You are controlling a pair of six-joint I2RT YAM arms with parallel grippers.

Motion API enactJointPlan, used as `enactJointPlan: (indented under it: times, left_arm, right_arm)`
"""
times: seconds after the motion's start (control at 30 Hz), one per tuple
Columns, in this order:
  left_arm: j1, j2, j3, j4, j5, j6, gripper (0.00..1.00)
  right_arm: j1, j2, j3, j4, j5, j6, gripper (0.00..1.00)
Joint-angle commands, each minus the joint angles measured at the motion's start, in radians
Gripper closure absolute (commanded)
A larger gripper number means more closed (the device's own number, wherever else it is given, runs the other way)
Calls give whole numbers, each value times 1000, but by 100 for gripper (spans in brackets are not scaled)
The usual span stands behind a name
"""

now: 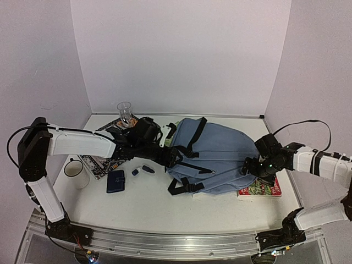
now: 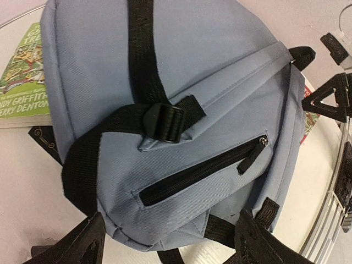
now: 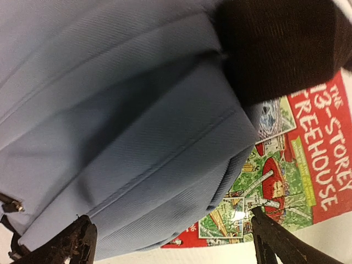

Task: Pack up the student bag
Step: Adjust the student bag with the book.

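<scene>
The student bag (image 1: 220,154), a soft grey-blue backpack with black straps, lies flat in the middle of the table. My left gripper (image 1: 171,158) is at its left end. In the left wrist view (image 2: 173,248) the jaws stand wide open, with the bag's edge (image 2: 181,198) below the front zipper (image 2: 201,171) between the fingers (image 2: 82,245). My right gripper (image 1: 255,168) is at the bag's right end. In the right wrist view (image 3: 173,246) it is open too, with the bag's rounded edge (image 3: 137,165) between its fingers (image 3: 275,242).
A red book (image 1: 260,190) (image 3: 313,165) lies partly under the bag's right end. A green book (image 2: 25,77) lies beside its far left. Magazines (image 1: 99,162), a glass (image 1: 125,113), a white mug (image 1: 75,171), a navy wallet (image 1: 116,181) and small dark items (image 1: 147,169) lie left.
</scene>
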Motion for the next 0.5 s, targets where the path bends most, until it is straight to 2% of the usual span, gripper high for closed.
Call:
enactJointPlan:
  times: [0.0, 0.17, 0.3, 0.47]
  left_arm:
    - [-28, 42, 83, -4, 45, 54, 18]
    - [-50, 105, 143, -4, 124, 74, 24]
    - [-58, 162, 186, -6, 204, 74, 33]
    - [-58, 241, 236, -7, 262, 49, 37]
  right_arm:
    - [-12, 32, -67, 111, -32, 61, 2]
    - [-13, 38, -103, 300, -141, 28, 3]
    - [-13, 39, -112, 369, -183, 13, 6]
    - [-12, 73, -127, 450, -255, -1, 13]
